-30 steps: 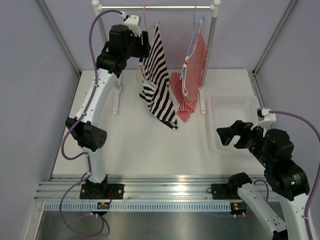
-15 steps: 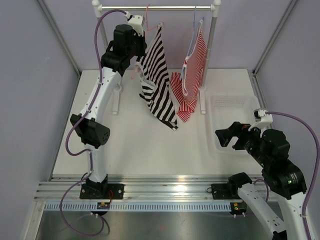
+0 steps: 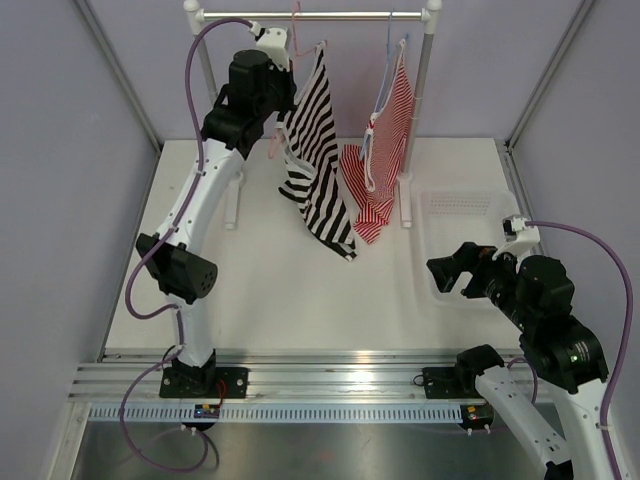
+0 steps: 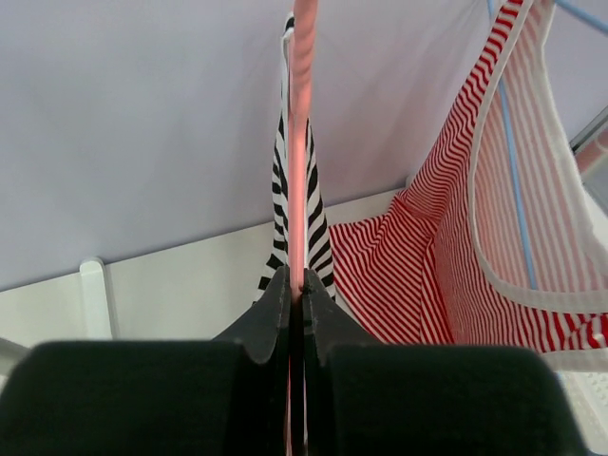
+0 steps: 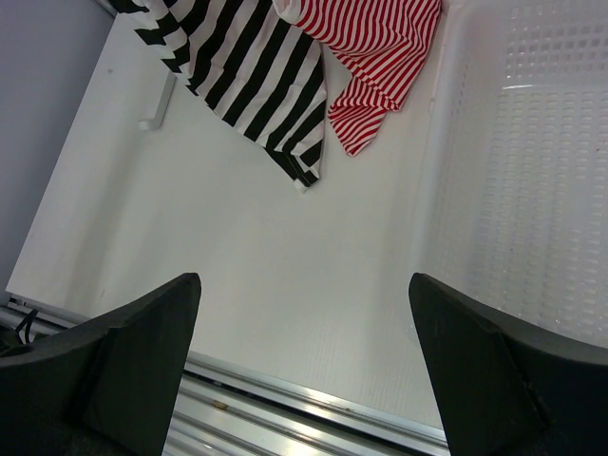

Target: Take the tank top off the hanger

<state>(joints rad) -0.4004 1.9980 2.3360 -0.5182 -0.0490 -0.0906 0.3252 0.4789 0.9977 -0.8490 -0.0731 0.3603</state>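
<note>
The black-and-white striped tank top (image 3: 318, 165) hangs from the pink hanger (image 3: 295, 28) at the left of the rail, its hem draping onto the table. High by the tank top's left shoulder, my left gripper (image 3: 287, 98) is shut on the hanger. In the left wrist view the pink hanger wire (image 4: 302, 114) runs straight between the closed left gripper (image 4: 296, 277), with the tank top (image 4: 318, 233) just behind it. My right gripper (image 3: 445, 272) hovers open and empty low at the right. The right wrist view shows the right gripper (image 5: 304, 285) above bare table, with the tank top's hem (image 5: 242, 71) far ahead.
A red-and-white striped top (image 3: 385, 150) hangs on a light blue hanger (image 3: 390, 45) just right of the tank top. The rail (image 3: 340, 15) rests on two white posts (image 3: 420, 110). A white perforated basket (image 3: 465, 225) sits at the right, beside my right gripper.
My left gripper has risen toward the rail and closed on the pink hanger. The right arm has drifted slightly left, still open.
</note>
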